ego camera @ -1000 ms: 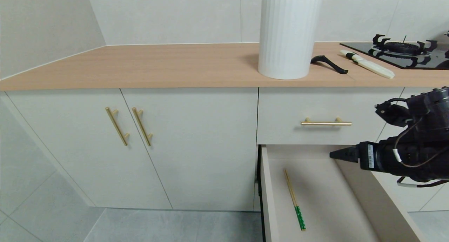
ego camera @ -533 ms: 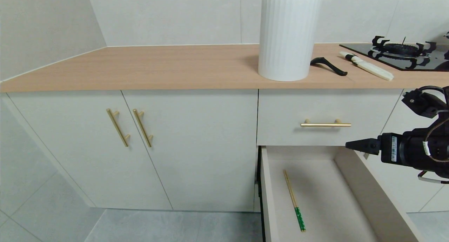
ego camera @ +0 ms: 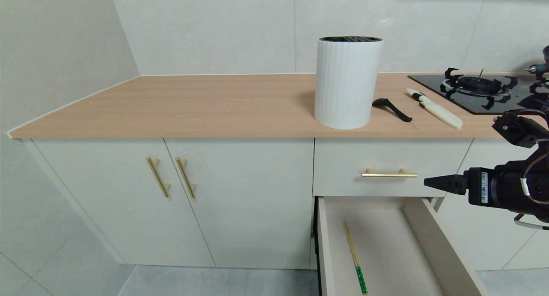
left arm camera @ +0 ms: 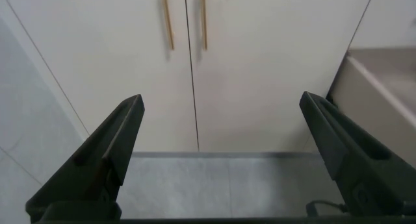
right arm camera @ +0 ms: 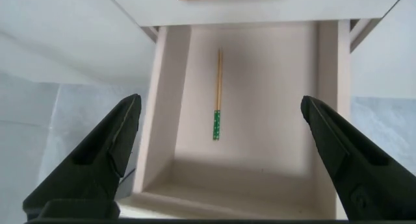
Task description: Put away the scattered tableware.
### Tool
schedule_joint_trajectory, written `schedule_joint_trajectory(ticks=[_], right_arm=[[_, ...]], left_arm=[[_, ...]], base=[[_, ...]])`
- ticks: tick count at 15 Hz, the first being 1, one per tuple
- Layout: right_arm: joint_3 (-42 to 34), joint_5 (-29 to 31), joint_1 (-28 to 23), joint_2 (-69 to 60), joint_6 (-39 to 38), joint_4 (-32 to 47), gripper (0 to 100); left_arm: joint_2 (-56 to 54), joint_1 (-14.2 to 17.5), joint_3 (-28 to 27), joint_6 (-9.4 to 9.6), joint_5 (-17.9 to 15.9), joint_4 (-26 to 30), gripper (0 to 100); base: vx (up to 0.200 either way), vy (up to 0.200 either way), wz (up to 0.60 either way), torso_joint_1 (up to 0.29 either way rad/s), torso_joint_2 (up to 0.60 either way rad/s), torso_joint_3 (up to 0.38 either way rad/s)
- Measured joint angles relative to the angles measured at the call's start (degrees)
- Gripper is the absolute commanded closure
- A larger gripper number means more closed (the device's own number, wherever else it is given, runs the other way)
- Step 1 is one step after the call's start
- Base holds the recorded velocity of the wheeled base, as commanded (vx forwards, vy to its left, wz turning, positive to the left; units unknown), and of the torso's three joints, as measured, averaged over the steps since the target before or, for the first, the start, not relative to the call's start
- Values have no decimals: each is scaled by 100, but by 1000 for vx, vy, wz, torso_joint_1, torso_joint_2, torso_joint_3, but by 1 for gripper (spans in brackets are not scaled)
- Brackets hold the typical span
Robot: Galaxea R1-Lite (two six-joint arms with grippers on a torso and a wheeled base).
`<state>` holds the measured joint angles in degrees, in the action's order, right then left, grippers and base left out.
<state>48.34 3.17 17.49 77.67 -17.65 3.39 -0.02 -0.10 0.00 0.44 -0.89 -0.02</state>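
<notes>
A pair of wooden chopsticks with green ends (ego camera: 354,258) lies inside the open lower drawer (ego camera: 324,244). On the counter a black spoon (ego camera: 391,109) and a white knife (ego camera: 434,108) lie to the right of the white ribbed holder (ego camera: 346,83). My right gripper (ego camera: 431,182) hangs above the drawer's right wall, level with the upper drawer's handle. In the right wrist view it (right arm camera: 220,100) is open and holds nothing, looking down on the chopsticks (right arm camera: 218,97) in the drawer (right arm camera: 162,120). My left gripper (left arm camera: 221,97) is open and holds nothing, low in front of the cabinet doors.
A gas hob (ego camera: 476,88) sits at the counter's right end. The upper drawer with its gold handle (ego camera: 388,174) is closed. Two cabinet doors with gold handles (ego camera: 171,182) stand closed on the left, also facing the left wrist camera (left arm camera: 185,19). The counter's left half is bare wood.
The head camera has risen, so the counter and holder sit lower in the picture. My right gripper has drawn back to the right, from over the drawer's inside to above its right wall.
</notes>
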Motion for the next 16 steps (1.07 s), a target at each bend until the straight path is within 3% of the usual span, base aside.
schedule_joint_trajectory(ticks=[12,16], right_arm=[[-104,-17,2,34,293,-27,0],[-73,-46,-230,358,747,-968,0]], left_arm=[[0,0,0,0,0,2,0],[0,-1,0,0,0,2,0]], base=[[0,0,0,200,-413,-234],[0,0,0,10,-16,-10]])
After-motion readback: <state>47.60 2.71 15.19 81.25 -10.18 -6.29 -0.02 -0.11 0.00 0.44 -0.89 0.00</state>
